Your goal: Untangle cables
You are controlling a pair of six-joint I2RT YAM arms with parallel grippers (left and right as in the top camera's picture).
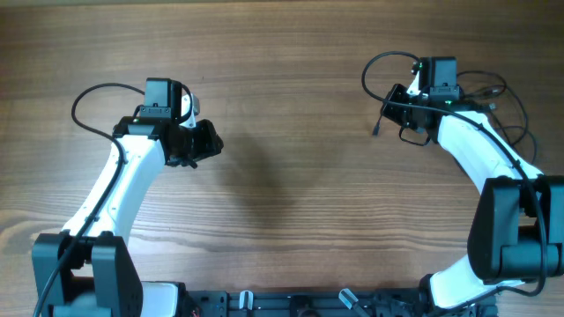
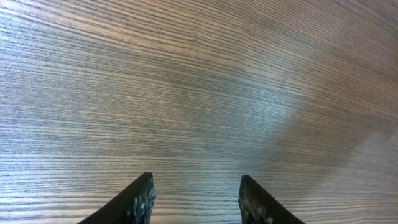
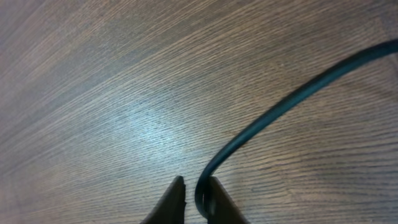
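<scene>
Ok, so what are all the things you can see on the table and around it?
table: one, brown wood, under everything.
cables: thin, black, too hard to count from above, looped at the table's far right side; one is being held.
left arm: one, white and black, left side.
right arm: one, white and black, right side, among the cables.
left gripper: one, black, open and empty, over bare wood.
right gripper: one, dark, shut on a cable.
</scene>
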